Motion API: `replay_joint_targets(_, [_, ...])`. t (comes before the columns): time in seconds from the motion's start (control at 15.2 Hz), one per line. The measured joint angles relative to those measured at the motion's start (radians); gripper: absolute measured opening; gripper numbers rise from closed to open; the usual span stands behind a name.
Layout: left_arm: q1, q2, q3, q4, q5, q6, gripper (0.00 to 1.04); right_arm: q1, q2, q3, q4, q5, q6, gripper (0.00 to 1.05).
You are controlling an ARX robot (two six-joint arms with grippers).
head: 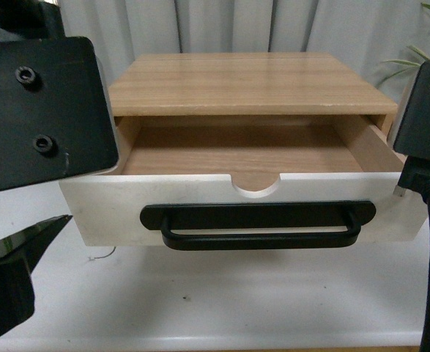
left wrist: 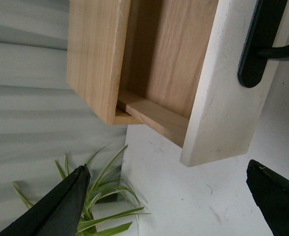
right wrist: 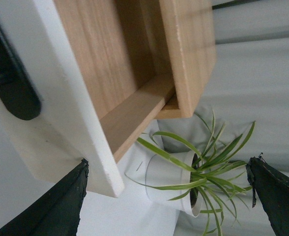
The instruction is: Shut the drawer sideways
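Note:
The drawer [head: 112,209] stands pulled out of the light wood cabinet [head: 244,84], showing its empty wood inside. Its white front panel carries a long black bar handle [head: 258,224] under a half-round notch [head: 257,185]. My left gripper [left wrist: 166,167] is open and empty, just off the drawer's left end [left wrist: 228,88], apart from it. My right gripper [right wrist: 167,161] is open and empty, just off the drawer's right end [right wrist: 50,83]. Both arms show as black bodies at the edges of the front view, the left arm [head: 39,110] and the right arm [head: 427,110].
The cabinet sits on a white table [head: 236,301] before a grey curtain. A spider plant in a white pot [right wrist: 169,182] stands beside the cabinet on the right, its leaves showing at the front view's top right [head: 427,44]. Plant leaves [left wrist: 105,196] also show between the left fingers.

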Motion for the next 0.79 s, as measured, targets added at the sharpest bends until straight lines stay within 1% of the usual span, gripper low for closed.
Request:
replay_joint_targets(0.33, [0.003,0.084,-0.003,0.102,-0.01,-0.024,0.98,0.002,0.068,0.01,0.045,0.011,-0.003,0.98])
replay_joint_targets(0.59, [0.002,0.153,0.004,0.167,-0.035,-0.039,0.98,0.002,0.107,0.017,0.064,0.011,-0.023,0.98])
replay_joint_targets(0.79, [-0.015,0.217,0.032,0.231,-0.063,-0.055,0.98,0.001,0.131,0.028,0.066,0.008,-0.04,0.98])
